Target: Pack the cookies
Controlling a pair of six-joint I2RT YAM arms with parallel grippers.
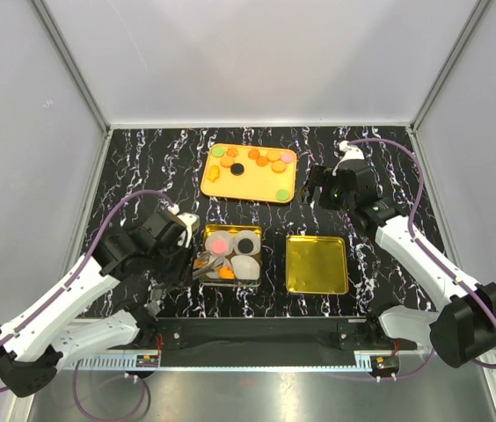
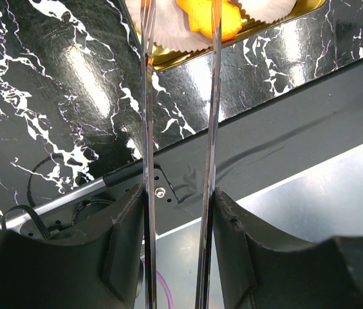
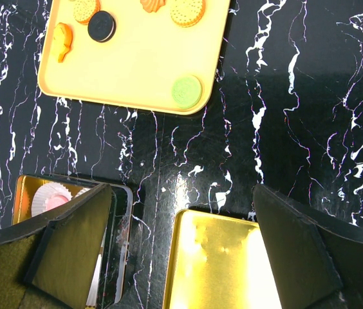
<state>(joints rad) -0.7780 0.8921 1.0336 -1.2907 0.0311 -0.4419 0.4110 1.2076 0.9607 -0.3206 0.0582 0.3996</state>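
Several cookies lie on the orange tray point(image 1: 250, 180), among them a black one point(image 1: 237, 169) and a green one point(image 1: 218, 151). The right wrist view shows the tray point(image 3: 130, 64) with a black cookie point(image 3: 101, 26) and a green cookie point(image 3: 186, 90). A gold tin point(image 1: 206, 230) holds white paper cups with a pink cookie point(image 1: 220, 243), a black cookie point(image 1: 247, 243) and an orange cookie point(image 1: 226, 273). My left gripper point(image 1: 176, 260) point(image 2: 178, 193) is shut on metal tongs point(image 2: 147, 129), whose tips reach over the orange cookie point(image 2: 197, 19). My right gripper point(image 1: 318, 189) point(image 3: 183, 193) is open and empty.
A gold tin lid point(image 1: 317, 264) point(image 3: 223, 264) lies open side up to the right of the tin. The black rail point(image 2: 278, 135) at the table's near edge lies in front of the tongs. Grey walls enclose the table on three sides.
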